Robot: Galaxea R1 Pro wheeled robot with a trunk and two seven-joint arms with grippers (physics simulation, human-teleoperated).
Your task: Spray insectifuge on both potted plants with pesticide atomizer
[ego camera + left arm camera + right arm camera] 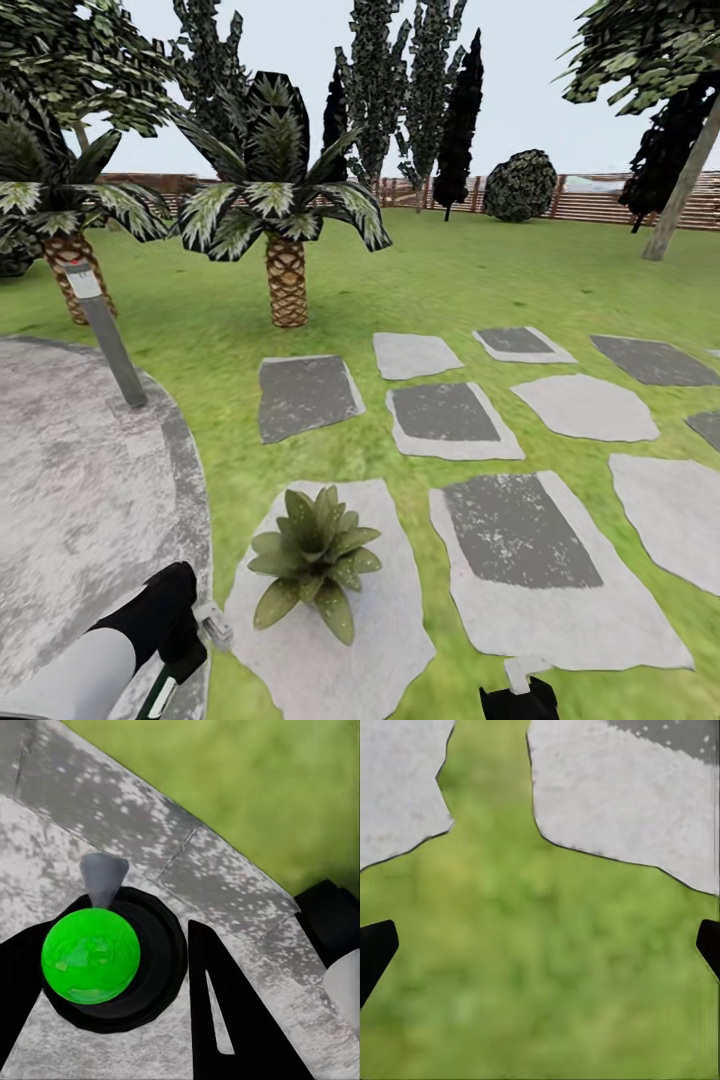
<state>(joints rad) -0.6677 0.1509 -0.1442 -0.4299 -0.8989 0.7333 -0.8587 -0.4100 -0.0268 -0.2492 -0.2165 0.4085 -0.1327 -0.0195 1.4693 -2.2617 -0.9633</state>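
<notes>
On the lawn [480, 280], a potted plant [315, 560] is seen on a stepping stone [330, 640]; the pesticide atomizer [91, 954] is clamped in the left gripper [112, 982], the right gripper [540, 945] is spread wide.

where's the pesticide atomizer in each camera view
Head view: pesticide atomizer lower left, in the left gripper's jaws.
Left wrist view: centre-left, end-on between the jaws, over the patio.
Right wrist view: lawn and stepping stones.
Shared landmark: the lawn.

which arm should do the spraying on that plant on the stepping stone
Left. The left gripper is shut on the pesticide atomizer and sits over the patio, left of the potted plant on its stepping stone. The right gripper is open and empty over grass.
</notes>
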